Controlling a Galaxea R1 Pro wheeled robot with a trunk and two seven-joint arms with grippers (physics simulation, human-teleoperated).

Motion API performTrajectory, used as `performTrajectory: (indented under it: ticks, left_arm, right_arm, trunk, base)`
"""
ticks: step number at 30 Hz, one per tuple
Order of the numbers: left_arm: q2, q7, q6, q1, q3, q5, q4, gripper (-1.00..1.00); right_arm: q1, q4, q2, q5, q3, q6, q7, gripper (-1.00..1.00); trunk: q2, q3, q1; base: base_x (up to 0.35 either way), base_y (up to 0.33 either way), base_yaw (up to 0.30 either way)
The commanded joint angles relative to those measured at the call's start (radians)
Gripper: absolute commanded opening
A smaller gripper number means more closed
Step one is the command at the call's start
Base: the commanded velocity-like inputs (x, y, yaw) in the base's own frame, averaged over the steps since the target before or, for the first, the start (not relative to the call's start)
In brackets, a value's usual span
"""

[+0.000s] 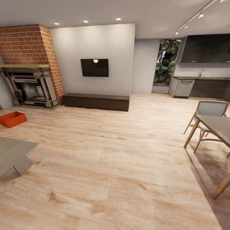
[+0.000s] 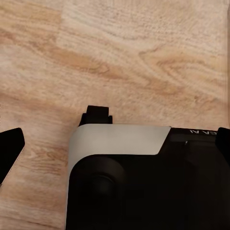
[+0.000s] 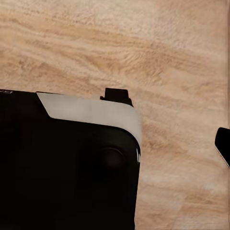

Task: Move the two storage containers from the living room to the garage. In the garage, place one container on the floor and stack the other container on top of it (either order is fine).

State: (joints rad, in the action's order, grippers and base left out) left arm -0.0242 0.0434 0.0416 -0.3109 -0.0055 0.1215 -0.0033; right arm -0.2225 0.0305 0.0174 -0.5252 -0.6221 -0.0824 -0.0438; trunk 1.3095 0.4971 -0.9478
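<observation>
I am in the living room, on its light wood-plank flooring (image 1: 121, 166). One storage container (image 1: 12, 118), a red-orange open bin, sits on the planks at far left, in front of the brick fireplace (image 1: 30, 89). The garage is out of view. In the left wrist view my left gripper (image 2: 118, 148) hangs over the planks and my own dark base, with a black fingertip (image 2: 10, 152) at each side edge of the frame and nothing held. In the right wrist view my right gripper (image 3: 115, 146) hangs the same way, fingertip (image 3: 224, 146) at the edge, empty.
A grey coffee table (image 1: 12, 153) stands near left. A dining table (image 1: 217, 126) and chair (image 1: 207, 110) stand at right. A low dark bench (image 1: 95, 101) runs under the wall TV (image 1: 94, 67). Kitchen cabinets (image 1: 204, 88) line the far right. Open floor stretches ahead.
</observation>
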Motion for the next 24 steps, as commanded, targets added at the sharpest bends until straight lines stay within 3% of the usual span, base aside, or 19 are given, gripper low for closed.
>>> performTrajectory:
  ticks: [1,24]
  left_arm:
    - [0.000,0.004,0.004,0.000,-0.001,0.010,0.000,1.00]
    - [0.000,0.004,0.004,0.000,-0.001,0.010,-0.001,1.00]
  right_arm:
    - [-0.001,0.003,0.001,-0.009,-0.008,-0.005,-0.001,1.00]
    - [-0.001,0.003,0.001,-0.009,-0.008,-0.005,-0.001,1.00]
  trunk:
    - [0.000,0.001,-0.001]
    - [0.000,0.001,-0.001]
  base:
    - [0.320,0.000,0.000]
    - [0.320,0.000,0.000]
